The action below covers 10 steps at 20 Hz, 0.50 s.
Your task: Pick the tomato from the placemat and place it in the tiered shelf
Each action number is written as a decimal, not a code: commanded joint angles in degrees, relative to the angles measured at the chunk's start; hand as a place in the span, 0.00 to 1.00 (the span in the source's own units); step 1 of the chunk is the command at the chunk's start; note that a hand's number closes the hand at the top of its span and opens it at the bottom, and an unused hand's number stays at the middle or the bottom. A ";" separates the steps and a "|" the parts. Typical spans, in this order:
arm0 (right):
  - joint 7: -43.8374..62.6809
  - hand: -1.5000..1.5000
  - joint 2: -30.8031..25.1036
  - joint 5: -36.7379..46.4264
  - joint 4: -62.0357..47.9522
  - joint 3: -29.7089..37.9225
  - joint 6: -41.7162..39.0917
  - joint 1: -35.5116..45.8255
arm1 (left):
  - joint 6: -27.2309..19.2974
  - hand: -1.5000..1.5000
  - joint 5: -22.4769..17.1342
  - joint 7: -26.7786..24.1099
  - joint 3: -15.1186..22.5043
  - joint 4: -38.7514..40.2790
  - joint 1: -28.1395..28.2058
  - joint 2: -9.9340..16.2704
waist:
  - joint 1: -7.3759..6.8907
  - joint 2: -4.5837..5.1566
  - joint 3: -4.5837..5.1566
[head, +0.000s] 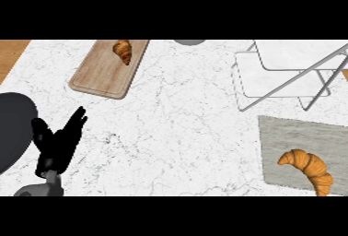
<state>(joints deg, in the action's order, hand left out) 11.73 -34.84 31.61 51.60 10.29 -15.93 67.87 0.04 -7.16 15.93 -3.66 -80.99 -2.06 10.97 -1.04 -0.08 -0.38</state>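
No tomato shows; a golden croissant (309, 168) lies on the grey placemat (299, 133) at the lower right instead. Behind the mat stands the tiered shelf (279, 73), white trays in a grey metal frame, with nothing on the levels I can see. My left hand (58, 143) rests at the lower left, open, fingers pointing up, far from the mat and shelf. My right hand is out of view.
A wooden cutting board (102, 71) at the upper left carries a second, smaller croissant (123, 50). A dark grey round object (12, 124) juts in from the left edge beside my left hand. A grey item (189, 42) peeks in at the top middle.
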 commanded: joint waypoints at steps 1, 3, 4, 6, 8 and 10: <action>-2.95 1.00 0.06 0.02 -3.24 0.86 1.15 1.01 | 1.11 0.50 -1.58 3.98 -1.19 1.19 -1.30 0.86 | 0.25 0.26 0.40; -3.21 1.00 -1.63 1.07 -2.41 -0.31 -0.96 0.23 | -0.57 0.50 -0.04 3.76 -0.53 0.43 -0.28 -0.05 | 0.45 0.18 0.39; -3.90 1.00 -4.05 2.33 -3.77 -1.51 -3.47 2.18 | 2.31 0.50 -1.59 1.48 -1.85 3.95 -1.16 1.23 | 0.43 0.32 0.43; -2.73 1.00 -3.52 2.72 -6.97 -1.30 -3.67 6.02 | 0.10 0.50 1.03 -0.83 0.26 5.95 -0.97 -1.66 | 0.21 0.42 0.45; 1.28 1.00 0.49 -2.19 -5.22 5.63 4.08 1.88 | -0.10 0.50 0.02 1.77 -0.78 3.04 -0.82 -0.55 | 0.63 0.28 0.39; 1.13 0.00 1.04 -3.04 -6.97 7.29 6.25 3.04 | -1.81 0.50 1.49 1.30 0.78 3.86 -2.00 -2.77 | 0.43 0.45 0.40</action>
<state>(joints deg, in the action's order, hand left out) 11.58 -35.47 30.65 46.93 13.70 -14.18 70.17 -0.22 -6.93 16.91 -4.05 -80.62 -2.70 10.36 -0.74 -0.11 -0.41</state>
